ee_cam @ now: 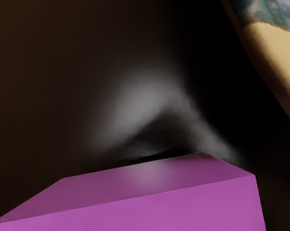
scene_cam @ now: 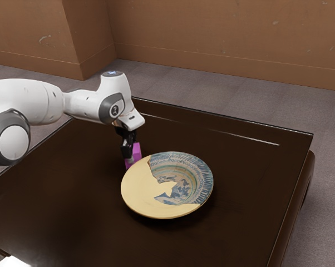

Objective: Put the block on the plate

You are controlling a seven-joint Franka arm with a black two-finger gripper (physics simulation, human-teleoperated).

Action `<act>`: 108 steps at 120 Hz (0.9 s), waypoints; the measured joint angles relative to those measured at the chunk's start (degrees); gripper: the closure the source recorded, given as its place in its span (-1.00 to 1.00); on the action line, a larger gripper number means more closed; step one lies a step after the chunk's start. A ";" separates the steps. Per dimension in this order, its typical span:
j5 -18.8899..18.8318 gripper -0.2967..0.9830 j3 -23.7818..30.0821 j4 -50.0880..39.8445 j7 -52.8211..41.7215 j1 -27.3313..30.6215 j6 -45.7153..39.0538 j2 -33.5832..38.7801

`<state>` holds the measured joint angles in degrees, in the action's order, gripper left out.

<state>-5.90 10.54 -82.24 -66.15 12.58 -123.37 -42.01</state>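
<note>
1. Magenta block (scene_cam: 136, 151): directly at the claw's lower end, beside the plate's rim and off the plate. Exterior view cannot settle whether its base touches the table.
2. Black two-finger claw (scene_cam: 128, 154): pointing down at the block. How far open, and whether it has hold of the block, I cannot tell; the block's contact with it is unclear from both views.
3. Cream-and-blue patterned plate (scene_cam: 151, 207): near the claw, toward the exterior view's right and closer to that camera. Exterior view gives the full round rim, the plain cream portion and the patterned, sunken middle.
4. Wrist view: the block looms large just under the hand, a flat upper face and a broad side face readable, with straight edges. A dark space lies between block and plate.
5. Same view: soft grey glare on the dark brown table (scene_cam: 240, 167), next to the block. Exterior view: thin bright streak on the tabletop, well apart from the claw.
6. Exterior view adds the white arm (scene_cam: 81, 105) above the claw, and grey floor (scene_cam: 212, 92) and brown wall (scene_cam: 223, 33) beyond it.
</note>
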 joint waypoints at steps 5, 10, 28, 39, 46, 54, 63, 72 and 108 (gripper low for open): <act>0.00 -0.25 0.00 0.02 -0.05 0.01 -0.01 0.02; 0.00 -0.24 0.00 0.03 -0.09 0.03 -0.01 0.09; 0.00 -0.19 -0.07 -0.11 -0.09 0.08 -0.03 0.54; -0.02 -0.17 -0.09 -0.27 -0.04 0.15 -0.05 0.66; -0.05 -0.17 -0.09 -0.31 -0.01 0.16 -0.07 0.75; -0.09 -0.12 -0.14 -0.38 0.03 0.22 0.01 1.13; -0.14 -0.10 -0.17 -0.71 0.12 0.31 0.21 2.30; -0.26 -0.09 -0.12 -1.16 0.25 0.27 0.46 4.38; -0.97 -0.09 0.05 -1.63 1.45 -3.19 2.69 8.72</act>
<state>-6.87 10.60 -83.87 -64.70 9.39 -120.68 -33.30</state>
